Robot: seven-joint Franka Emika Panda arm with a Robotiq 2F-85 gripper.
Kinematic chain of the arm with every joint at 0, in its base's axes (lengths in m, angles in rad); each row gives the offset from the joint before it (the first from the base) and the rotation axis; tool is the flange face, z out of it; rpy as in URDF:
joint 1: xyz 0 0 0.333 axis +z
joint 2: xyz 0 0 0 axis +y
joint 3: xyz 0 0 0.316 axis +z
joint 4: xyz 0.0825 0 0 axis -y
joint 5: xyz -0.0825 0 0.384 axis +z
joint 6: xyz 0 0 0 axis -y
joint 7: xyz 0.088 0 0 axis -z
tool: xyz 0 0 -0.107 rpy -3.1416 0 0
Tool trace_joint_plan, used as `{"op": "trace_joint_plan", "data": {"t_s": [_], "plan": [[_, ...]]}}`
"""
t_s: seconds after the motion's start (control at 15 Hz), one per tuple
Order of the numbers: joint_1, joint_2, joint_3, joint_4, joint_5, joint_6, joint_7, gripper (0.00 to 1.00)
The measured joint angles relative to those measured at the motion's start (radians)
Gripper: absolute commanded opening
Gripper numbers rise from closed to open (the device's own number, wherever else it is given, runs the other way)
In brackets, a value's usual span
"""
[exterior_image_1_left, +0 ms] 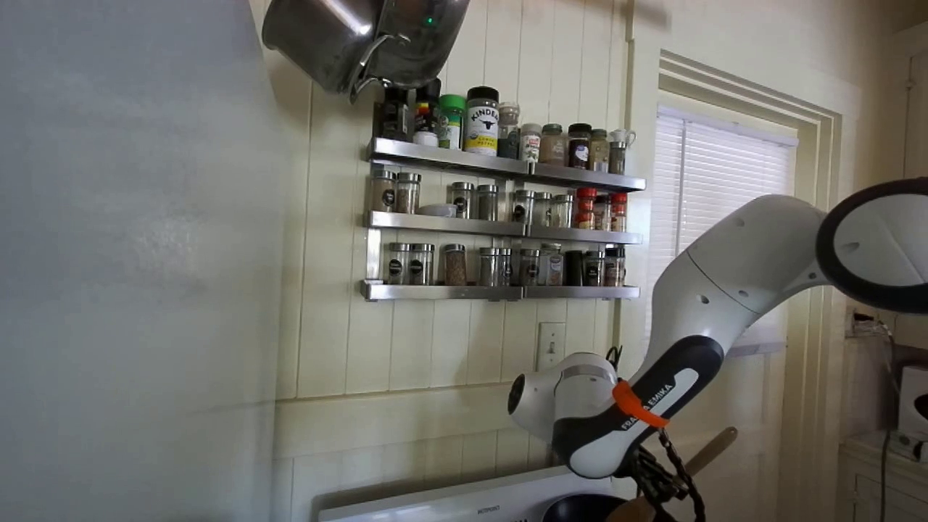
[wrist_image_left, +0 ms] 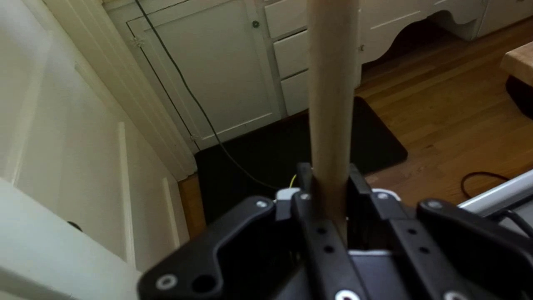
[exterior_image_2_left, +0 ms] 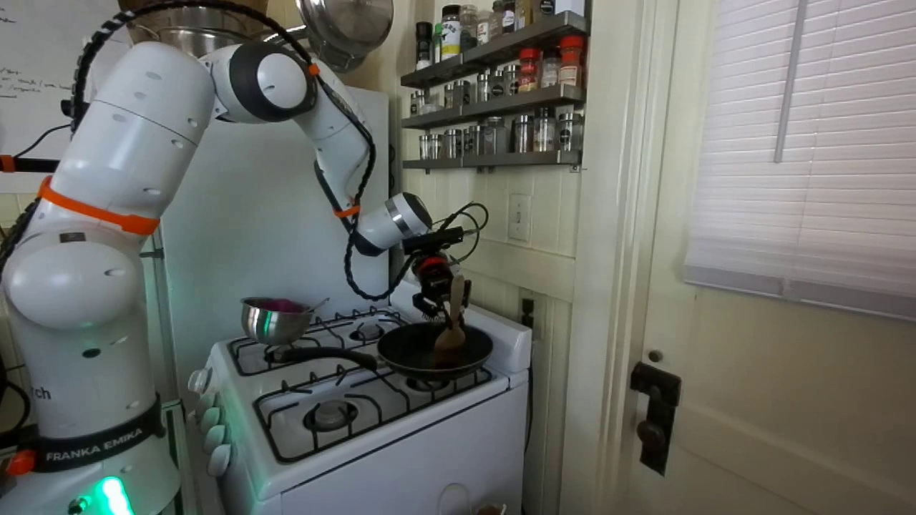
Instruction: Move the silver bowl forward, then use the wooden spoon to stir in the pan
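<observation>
All views fairly dim. Pale light through blinds (exterior_image_2_left: 801,157), between 2 and 3 o'clock in an exterior view. Base lamp (exterior_image_2_left: 114,496), 8 o'clock there, blown out; green cast on stove knobs (exterior_image_2_left: 214,438), green streak on silver bowl (exterior_image_2_left: 275,323), both near 8 o'clock. In an exterior view, white glare on hanging pots (exterior_image_1_left: 326,43), 11 o'clock. Wrist view murky: gripper (wrist_image_left: 330,183), about 5 o'clock, mostly near-black; spoon handle (wrist_image_left: 332,75), 1 o'clock, shadowed low down.
</observation>
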State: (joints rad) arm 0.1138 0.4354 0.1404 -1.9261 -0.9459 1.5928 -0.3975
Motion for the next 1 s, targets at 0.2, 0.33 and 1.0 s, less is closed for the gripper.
{"op": "trace_joint_plan", "data": {"t_s": [0.2, 0.33, 1.0], "plan": [[0.023, 0.024, 0.014, 0.054, -0.001, -0.013, -0.035, 0.05], [0.037, 0.043, 0.024, 0.079, -0.002, -0.013, -0.065, 0.05], [0.067, 0.048, 0.081, 0.031, -0.015, -0.007, -0.196, 0.05]]}}
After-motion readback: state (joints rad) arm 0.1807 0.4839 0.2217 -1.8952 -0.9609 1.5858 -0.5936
